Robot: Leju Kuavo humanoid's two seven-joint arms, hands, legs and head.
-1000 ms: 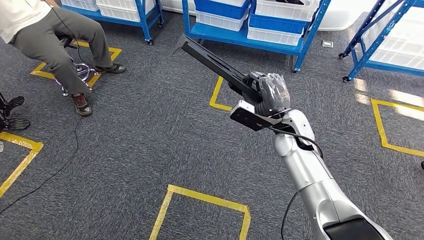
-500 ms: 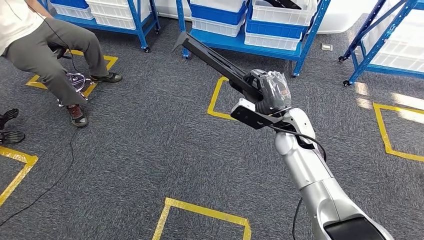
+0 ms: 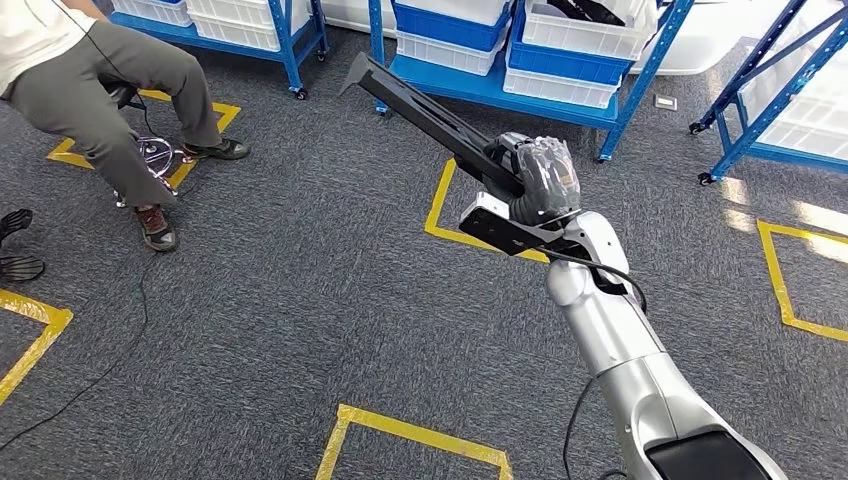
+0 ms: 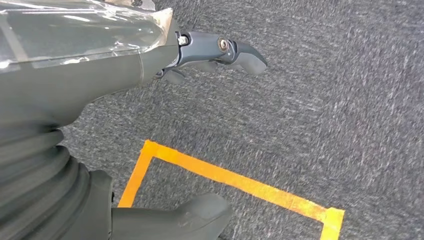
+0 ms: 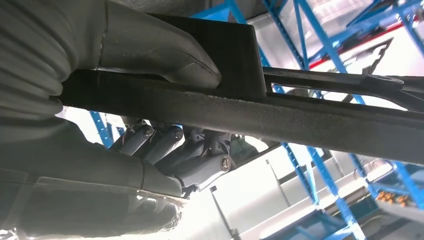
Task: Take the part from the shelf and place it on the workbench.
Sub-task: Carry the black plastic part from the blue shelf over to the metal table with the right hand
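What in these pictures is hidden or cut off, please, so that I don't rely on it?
- Workbench: outside the views.
- Black part: far end cut off in right wrist view; near end covered by right hand.
- Left hand: fingers mostly hidden behind its cover.
- Seated person: upper body cut off in head view.

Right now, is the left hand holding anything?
No, in the left wrist view the left hand hangs over grey carpet and a yellow tape line with nothing between its fingers.
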